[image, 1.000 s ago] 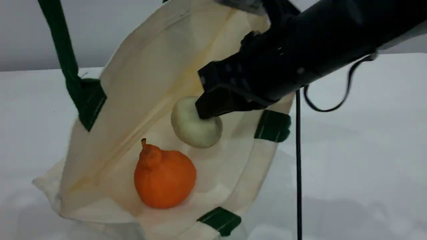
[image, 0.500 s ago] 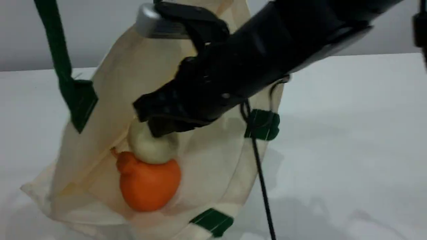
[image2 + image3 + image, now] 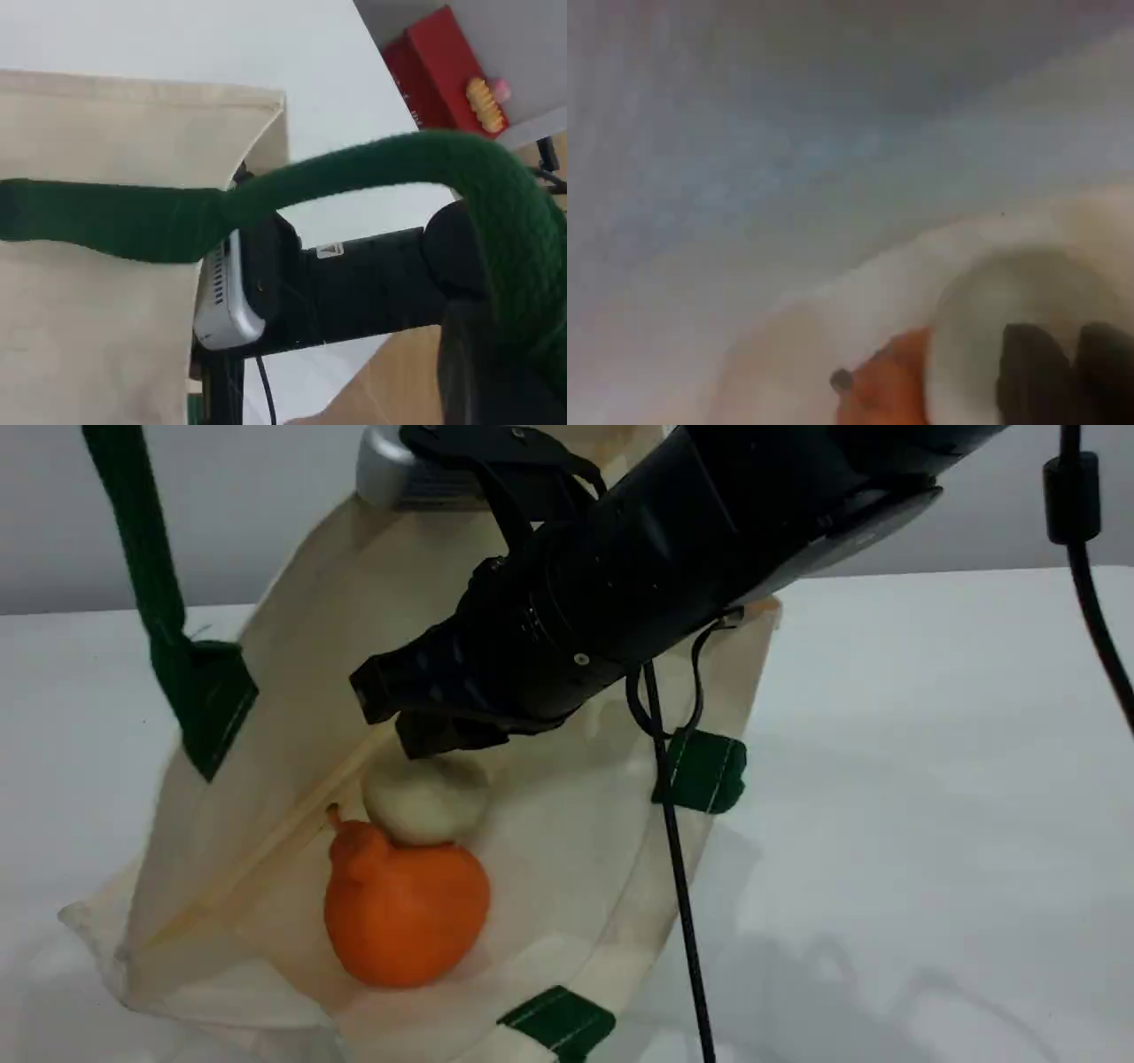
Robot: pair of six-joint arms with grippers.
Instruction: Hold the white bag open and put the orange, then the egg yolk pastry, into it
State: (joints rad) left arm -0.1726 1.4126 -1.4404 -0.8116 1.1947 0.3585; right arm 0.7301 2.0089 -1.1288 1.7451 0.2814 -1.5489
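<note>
Second placement, release stage. My right gripper [image 3: 443,740] reaches inside the white bag [image 3: 567,841], its tip directly over the egg yolk pastry [image 3: 425,802], which rests on top of the orange [image 3: 403,917] on the lower wall of the bag. In the right wrist view my dark fingertips [image 3: 1032,376] lie against the pastry [image 3: 1010,328], with the orange [image 3: 886,390] just to the left; whether the jaws grip the pastry or have begun to part I cannot tell from these views. My left gripper [image 3: 496,372] sits at the bottom edge of its own camera view with the green strap handle [image 3: 354,181] draped into it; I judge it clamped shut on that strap, lifting the upper wall so the mouth stays open. With the orange already in, the next move, as I judge it, calls for letting the pastry go fully and drawing the right arm back out through the mouth. Room is tight: the raised cloth wall stands close on the arm's left, a black cable [image 3: 678,886] hangs from the arm across the bag rim, and the pastry, perched on a rounded fruit, may roll.
</note>
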